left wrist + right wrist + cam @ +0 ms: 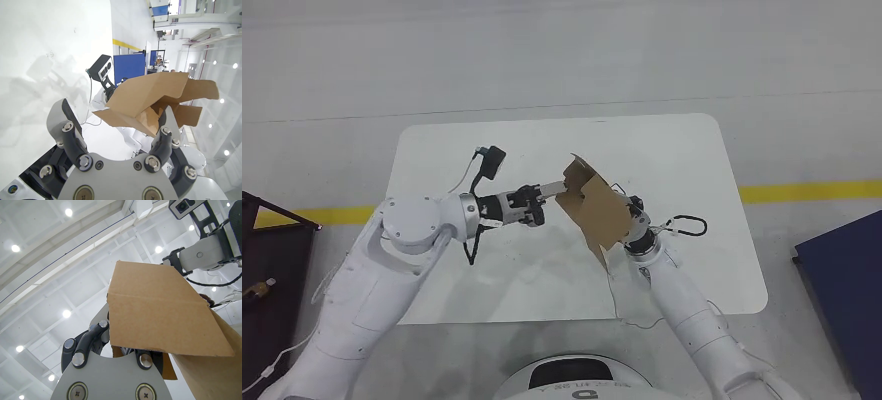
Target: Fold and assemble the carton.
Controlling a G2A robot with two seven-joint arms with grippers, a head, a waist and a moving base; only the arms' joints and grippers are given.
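Top view: carton held aloft over the middle of the desk, between both arms, with the right hand beneath it.

Left wrist view: left hand spread wide, one fingertip against an inner flap.

Right wrist view: right hand judged clamped on the carton's lower panel.

Recommendation: hold the right grip firm and press the flap along its crease without crushing it.

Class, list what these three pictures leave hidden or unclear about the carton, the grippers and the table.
Right wrist view: the carton covers one side of the right gripper, so its far finger is hidden.
Left wrist view: one of the left gripper's fingers overlaps the carton; contact cannot be judged.
Top view: a black loop on the right arm's wrist is too small to identify.
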